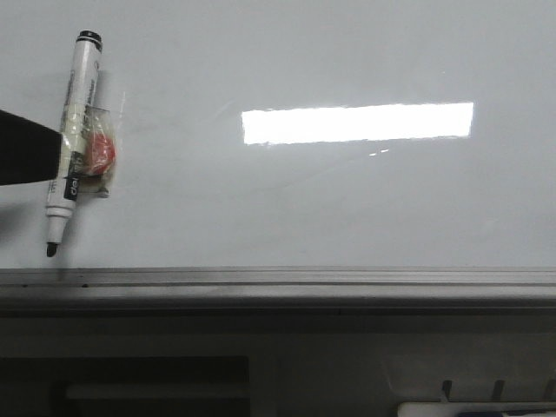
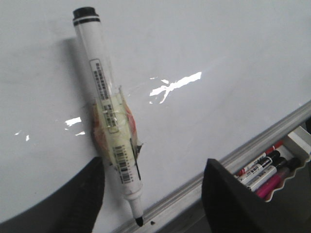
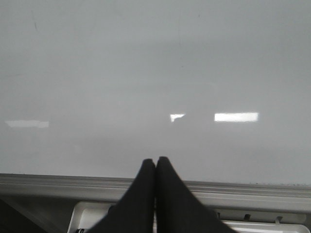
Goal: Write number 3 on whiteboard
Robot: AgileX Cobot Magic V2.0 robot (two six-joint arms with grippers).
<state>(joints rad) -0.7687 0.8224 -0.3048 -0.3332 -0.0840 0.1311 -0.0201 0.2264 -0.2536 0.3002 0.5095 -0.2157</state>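
While my left gripper [image 2: 150, 204] stands open, the whiteboard [image 1: 347, 200] shows no stroke.
I see the marker [image 1: 71, 139] near-upright, tip toward the rail [image 1: 304, 278]; right gripper [image 3: 155, 167] closed, empty.

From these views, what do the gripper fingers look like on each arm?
Left gripper: two matte black fingers, broad and wedge-shaped with rounded edges, no markings or cables visible. Right gripper: the same matte black, fingers tapering to rounded tips. In the front view only a plain black edge of the left one shows.
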